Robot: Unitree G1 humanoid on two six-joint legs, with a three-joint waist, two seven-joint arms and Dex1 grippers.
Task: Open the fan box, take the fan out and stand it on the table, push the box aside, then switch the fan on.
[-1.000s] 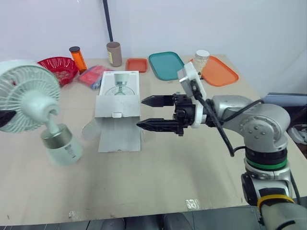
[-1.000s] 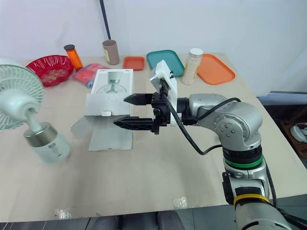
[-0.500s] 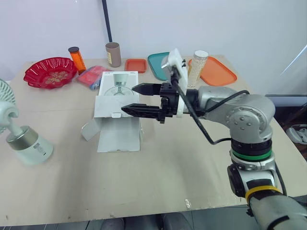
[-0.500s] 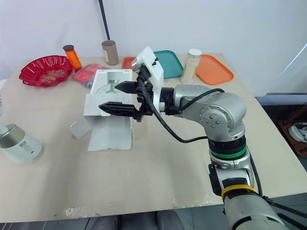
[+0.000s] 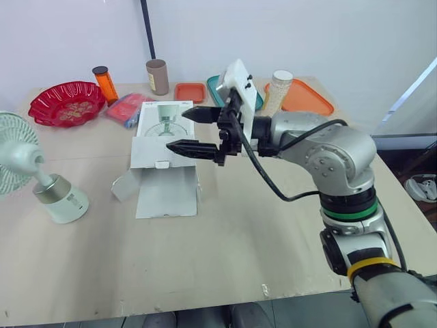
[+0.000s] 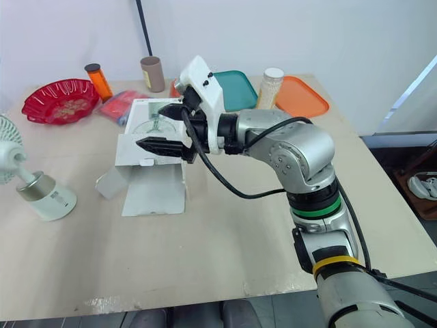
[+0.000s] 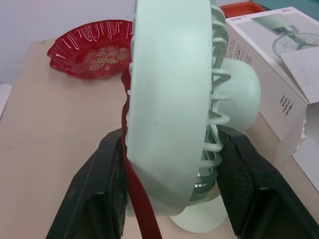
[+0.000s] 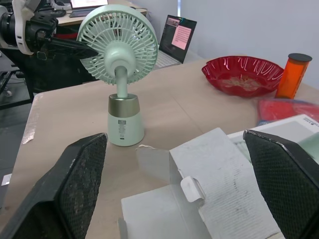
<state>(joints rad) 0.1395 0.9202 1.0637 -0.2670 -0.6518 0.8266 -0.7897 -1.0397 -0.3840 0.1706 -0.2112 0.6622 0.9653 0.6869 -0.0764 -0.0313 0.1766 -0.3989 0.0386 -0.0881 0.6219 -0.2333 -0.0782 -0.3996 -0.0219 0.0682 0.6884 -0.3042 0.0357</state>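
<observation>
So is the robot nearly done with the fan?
About halfway. Done: the box lies open. In hand: the fan stands on the table, the left gripper is clamped on the fan's head, and the open right gripper hovers over the box. Left: pushing the box aside and switching on.

Front half of the tan wooden surface [image 5: 225, 260] is sitting wide open. The white cardboard fan box [image 5: 153, 147] is sprawling across the middle, the mint-green desk fan [image 5: 61, 203] is standing near the left edge, bare lane between them. A red scalloped bowl [image 5: 66, 102], orange bottle [image 5: 104, 83] and brown tube [image 5: 158, 76] are crowding the back.
</observation>
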